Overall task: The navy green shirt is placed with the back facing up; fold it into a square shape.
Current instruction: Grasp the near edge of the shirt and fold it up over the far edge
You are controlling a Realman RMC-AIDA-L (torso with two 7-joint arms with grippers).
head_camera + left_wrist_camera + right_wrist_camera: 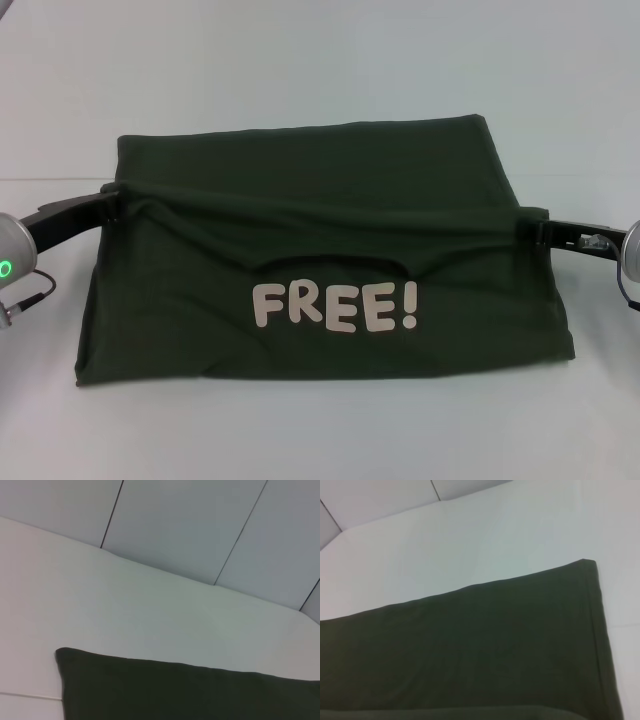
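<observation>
The head view looks forward and down from above at the whole shirt (320,260) on the white bench (320,60), both arms entering at its sides; the left wrist view sits low and close, facing across the bench (150,610) to the panelled wall (190,525), catching one far corner of the shirt (175,690); the right wrist view, as near, looks over the shirt (470,650) at the opposite far corner; all three share that far edge.
</observation>
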